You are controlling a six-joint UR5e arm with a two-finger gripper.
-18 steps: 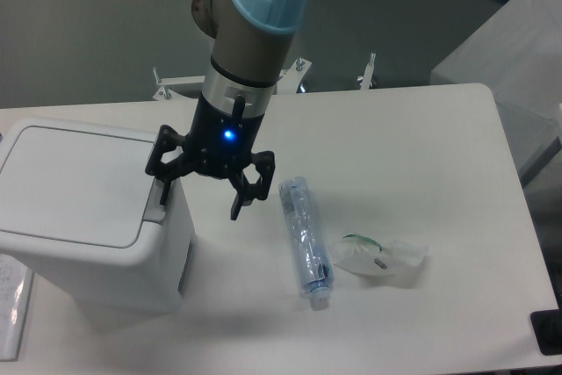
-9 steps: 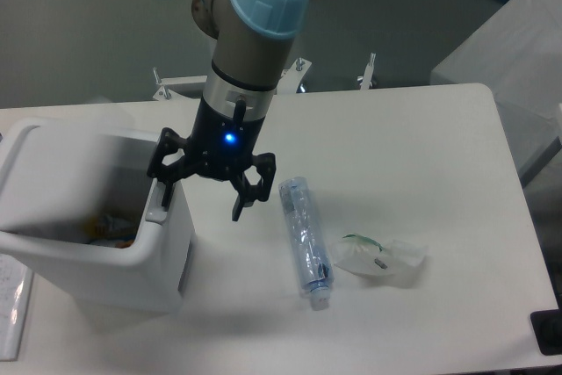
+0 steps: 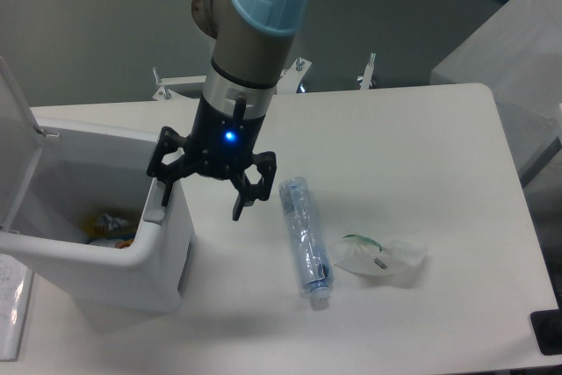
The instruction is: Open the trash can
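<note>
The white trash can (image 3: 132,274) stands at the table's left front. Its lid (image 3: 18,142) stands swung up at the far left, and the inside shows some rubbish (image 3: 110,224). The grey push tab (image 3: 155,205) sits on the can's right rim. My gripper (image 3: 200,204) hangs over that rim with its fingers spread. The left finger (image 3: 164,191) is down on the tab, the right finger (image 3: 239,204) is outside the can. It holds nothing.
A clear plastic bottle (image 3: 304,239) lies on the white table (image 3: 395,147) right of the gripper. A crumpled white mask or wrapper (image 3: 379,259) lies beside it. A flat white object (image 3: 10,305) lies at the left edge. A dark object (image 3: 546,333) sits at the bottom right corner.
The lid was flat and shut one second ago, half raised half a second ago, and stands fully up now. The gripper has stayed in place on the tab.
</note>
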